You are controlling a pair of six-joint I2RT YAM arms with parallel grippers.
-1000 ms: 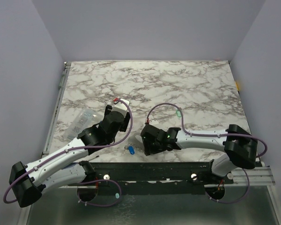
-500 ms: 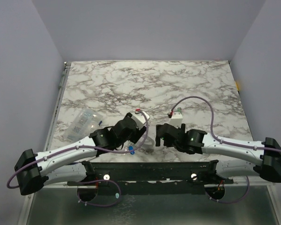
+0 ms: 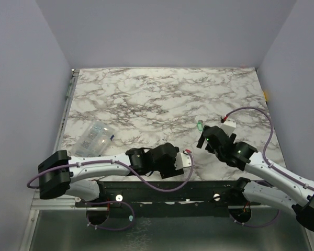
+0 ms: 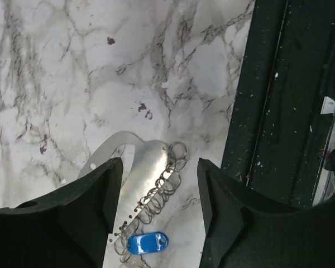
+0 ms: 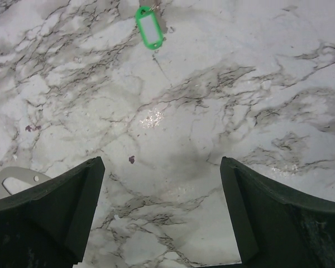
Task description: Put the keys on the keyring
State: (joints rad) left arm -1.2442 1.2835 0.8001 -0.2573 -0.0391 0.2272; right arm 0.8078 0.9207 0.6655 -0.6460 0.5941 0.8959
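The keyring is a flat silvery-grey loop with a chain of small rings, lying at the table's near edge. The blue key lies at the chain's end. My left gripper hangs open over them, with the chain and the blue key between its fingers. In the top view the left gripper hides them both. The mint green key lies alone on the marble. My right gripper stands wide open just short of it, empty.
A clear plastic bag lies at the left of the marble table. The black mounting rail runs along the near edge right beside the keyring. One end of the keyring shows at the right wrist view's lower left.
My left arm has swung right and down along the near edge, over the keyring and blue key. My right arm has drawn back to the right, near the green key.
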